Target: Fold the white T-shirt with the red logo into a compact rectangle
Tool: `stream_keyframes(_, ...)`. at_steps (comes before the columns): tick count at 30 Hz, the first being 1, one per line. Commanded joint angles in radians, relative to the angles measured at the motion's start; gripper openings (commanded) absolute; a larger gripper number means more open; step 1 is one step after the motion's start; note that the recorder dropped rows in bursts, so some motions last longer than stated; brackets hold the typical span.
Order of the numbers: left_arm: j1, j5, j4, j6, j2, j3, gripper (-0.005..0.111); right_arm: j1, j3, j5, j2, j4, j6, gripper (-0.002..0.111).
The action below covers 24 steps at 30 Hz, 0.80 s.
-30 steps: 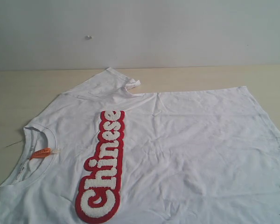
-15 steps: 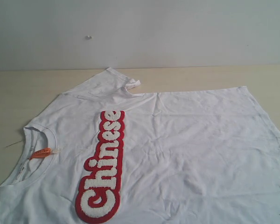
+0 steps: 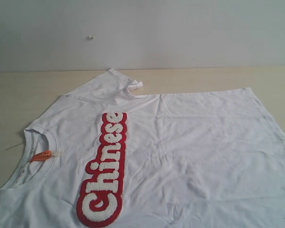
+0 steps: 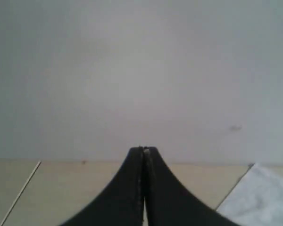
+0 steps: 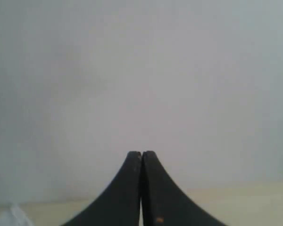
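The white T-shirt (image 3: 190, 152) lies spread flat on the table in the exterior view, collar at the left with a small orange tag (image 3: 41, 155), hem toward the right. Its red logo (image 3: 104, 168) runs lengthwise across the chest in fuzzy white letters. One sleeve (image 3: 111, 83) points toward the far wall. Neither arm shows in the exterior view. My left gripper (image 4: 143, 149) is shut and empty, raised above the table, with a corner of the T-shirt (image 4: 259, 197) off to one side. My right gripper (image 5: 141, 153) is shut and empty too, facing the wall.
The light wooden table (image 3: 19, 95) ends at a pale grey wall (image 3: 180, 33) at the back. A thin loose thread (image 3: 13, 146) lies beside the collar. The shirt's near side runs out of the exterior view.
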Motion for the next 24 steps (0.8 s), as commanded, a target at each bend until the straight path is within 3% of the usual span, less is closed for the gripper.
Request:
stream_keyframes(1, -0.004, 0.086, -0.088, 0.170, 0.157, -0.024, 0.000, -0.006, -0.155, 0.245, 0.221, 0.016, -0.181, 0.000)
stream_keyframes(4, -0.008, 0.088, -0.314, 0.399, 0.268, -0.053, 0.000, -0.006, -0.219, 0.306, 0.329, 0.094, -0.279, 0.000)
stream_keyframes(7, -0.048, 0.120, -0.681, 0.815, 0.355, -0.093, 0.000, -0.006, -0.260, 0.343, 0.411, 0.205, -0.418, 0.000)
stream_keyframes(10, -0.095, 0.237, -1.092, 1.330, 0.431, -0.174, 0.000, -0.006, -0.273, 0.348, 0.456, 0.305, -0.511, 0.000)
stream_keyframes(12, -0.117, 0.386, -1.375, 1.680, 0.476, -0.251, 0.000, -0.006, -0.282, 0.366, 0.472, 0.348, -0.565, 0.000)
stream_keyframes(14, -0.119, 0.509, -1.557, 1.838, 0.504, -0.313, 0.000, -0.006, -0.289, 0.395, 0.477, 0.350, -0.585, 0.000)
stream_keyframes(16, -0.119, 0.570, -1.575, 1.847, 0.509, -0.348, 0.000, -0.006, -0.292, 0.440, 0.478, 0.350, -0.612, 0.000)
stream_keyframes(19, -0.119, 0.676, -1.473, 1.814, 0.507, -0.369, 0.000, -0.006, -0.300, 0.549, 0.491, 0.358, -0.670, 0.000)
stream_keyframes(24, -0.125, 0.922, -1.442, 1.860, 0.505, -0.338, 0.000, -0.006, -0.348, 0.792, 0.575, 0.437, -0.712, 0.000)
